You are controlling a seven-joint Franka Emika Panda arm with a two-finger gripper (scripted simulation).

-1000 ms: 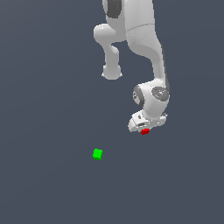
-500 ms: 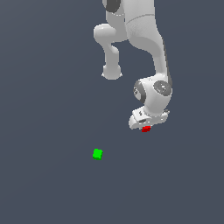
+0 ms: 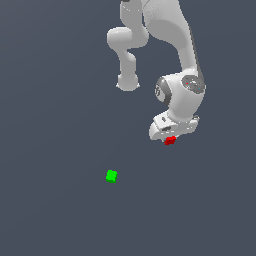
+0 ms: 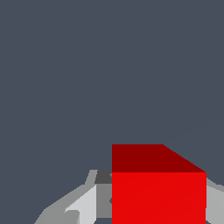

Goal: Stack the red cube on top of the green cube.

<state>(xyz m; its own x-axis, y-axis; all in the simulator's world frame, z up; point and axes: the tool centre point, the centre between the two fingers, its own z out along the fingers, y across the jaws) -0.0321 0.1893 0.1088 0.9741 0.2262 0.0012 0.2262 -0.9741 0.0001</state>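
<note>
The red cube (image 3: 170, 140) sits at the tip of the pincer (image 3: 171, 136) in my exterior view, directly under the white wrist of the arm (image 3: 181, 95). I see the pincer clenched on it. The green cube (image 3: 111, 176) lies alone on the dark grey tabletop (image 3: 55, 150), well apart from the red one, lower in the picture and toward the exterior view's left. I cannot tell from this view whether the red cube touches the tabletop.

In the wrist view, the red cube (image 4: 158, 188) fills the near field, with grey fingers (image 4: 83, 205) flanking it on both sides. I see only plain tabletop (image 4: 109, 70) beyond it.
</note>
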